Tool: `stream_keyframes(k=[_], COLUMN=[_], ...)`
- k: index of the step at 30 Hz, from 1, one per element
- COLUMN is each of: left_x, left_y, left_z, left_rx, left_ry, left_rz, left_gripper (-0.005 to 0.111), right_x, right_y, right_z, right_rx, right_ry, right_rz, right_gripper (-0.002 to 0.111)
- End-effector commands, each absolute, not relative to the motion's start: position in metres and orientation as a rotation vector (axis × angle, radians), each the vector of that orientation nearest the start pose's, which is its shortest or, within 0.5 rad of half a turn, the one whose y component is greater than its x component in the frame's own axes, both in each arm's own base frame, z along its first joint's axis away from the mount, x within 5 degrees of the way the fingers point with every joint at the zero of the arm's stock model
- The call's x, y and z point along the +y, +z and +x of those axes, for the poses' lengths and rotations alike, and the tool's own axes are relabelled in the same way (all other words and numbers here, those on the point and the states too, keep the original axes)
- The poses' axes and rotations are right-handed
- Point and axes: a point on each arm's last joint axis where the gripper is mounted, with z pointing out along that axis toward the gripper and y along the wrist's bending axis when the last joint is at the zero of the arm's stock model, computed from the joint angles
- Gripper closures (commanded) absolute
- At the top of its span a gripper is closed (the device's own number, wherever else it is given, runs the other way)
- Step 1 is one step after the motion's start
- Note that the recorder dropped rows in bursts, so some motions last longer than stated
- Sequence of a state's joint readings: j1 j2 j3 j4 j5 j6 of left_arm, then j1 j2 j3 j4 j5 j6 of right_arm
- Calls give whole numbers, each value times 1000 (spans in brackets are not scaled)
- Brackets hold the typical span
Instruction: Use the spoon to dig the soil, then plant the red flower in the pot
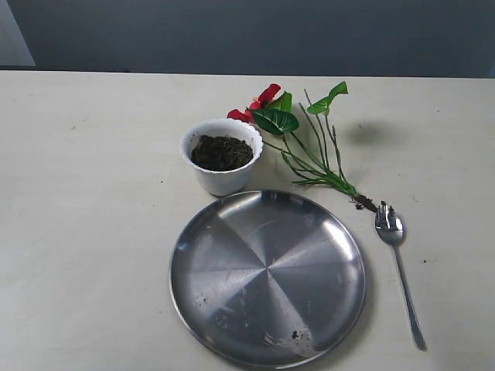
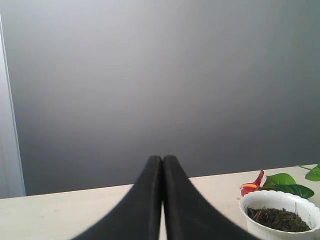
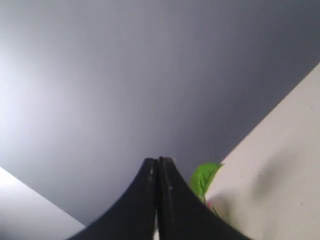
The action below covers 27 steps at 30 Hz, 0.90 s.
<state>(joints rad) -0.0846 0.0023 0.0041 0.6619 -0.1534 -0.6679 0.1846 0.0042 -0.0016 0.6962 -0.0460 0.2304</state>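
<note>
The white scalloped pot [image 1: 222, 158] stands behind the steel plate, filled with dark soil [image 1: 221, 152]. The red flower [image 1: 300, 135] lies on the table to the pot's right, its blooms next to the rim and its dirty root end pointing at the spoon [image 1: 397, 261], which lies right of the plate. Neither gripper shows in the exterior view. My left gripper [image 2: 162, 159] is shut with nothing in it; the pot [image 2: 280, 215], the soil [image 2: 278, 219] and a red bloom [image 2: 252, 184] show beside it. My right gripper [image 3: 158, 161] is shut and empty, with one green leaf [image 3: 202, 179] behind it.
A large round steel plate [image 1: 267, 276] lies at the front middle of the beige table [image 1: 85, 216], with a few dirt specks near its front rim. A dark wall runs along the back of the table.
</note>
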Motion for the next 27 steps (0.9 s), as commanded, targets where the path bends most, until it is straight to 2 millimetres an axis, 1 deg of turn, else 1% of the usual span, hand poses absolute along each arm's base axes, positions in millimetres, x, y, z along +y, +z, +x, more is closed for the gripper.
stream_keyframes(k=[1, 2, 5, 6, 8, 10, 12, 14, 16, 18, 20, 22, 23, 24, 27], left_x=[-14, -14, -14, -14, -14, -14, -14, -14, -14, -14, -14, -14, -14, -14, -14], left_y=[224, 224, 224, 224, 224, 224, 224, 224, 224, 224, 224, 224, 224, 224, 224], left_z=[53, 53, 53, 53, 53, 53, 53, 53, 53, 53, 53, 53, 53, 53, 53], left_rx=[1355, 1355, 1355, 1355, 1355, 1355, 1355, 1355, 1355, 1355, 1355, 1355, 1355, 1355, 1355], left_ry=[-156, -156, -156, -156, -156, -156, -156, -156, -156, -156, -156, -156, -156, -156, -156], left_rz=[131, 131, 131, 131, 131, 131, 131, 131, 131, 131, 131, 131, 131, 131, 131], left_gripper=[106, 106, 106, 106, 106, 106, 106, 106, 106, 106, 106, 106, 106, 106, 106], right_x=[-1, 1, 8, 11, 13, 13, 13, 14, 16, 22, 31, 47, 53, 62, 85], right_y=[224, 225, 246, 254, 276, 298, 317, 331, 340, 340, 333, 319, 312, 302, 266], right_z=[55, 55, 49, 47, 46, 49, 57, 72, 94, 122, 147, 174, 183, 193, 219], right_rx=[1250, 1267, 1347, 1400, 1470, 1539, 1594, 1648, 1744, 1887, 2082, 2302, 2382, 2475, 2642], right_ry=[942, 922, 797, 740, 648, 547, 430, 341, 256, 198, 160, 135, 123, 105, 52], right_rz=[687, 656, 430, 350, 255, 177, 100, 49, 5, -48, -100, -164, -194, -233, -390], right_gripper=[109, 109, 109, 109, 109, 109, 109, 109, 109, 109, 109, 109, 109, 109, 109])
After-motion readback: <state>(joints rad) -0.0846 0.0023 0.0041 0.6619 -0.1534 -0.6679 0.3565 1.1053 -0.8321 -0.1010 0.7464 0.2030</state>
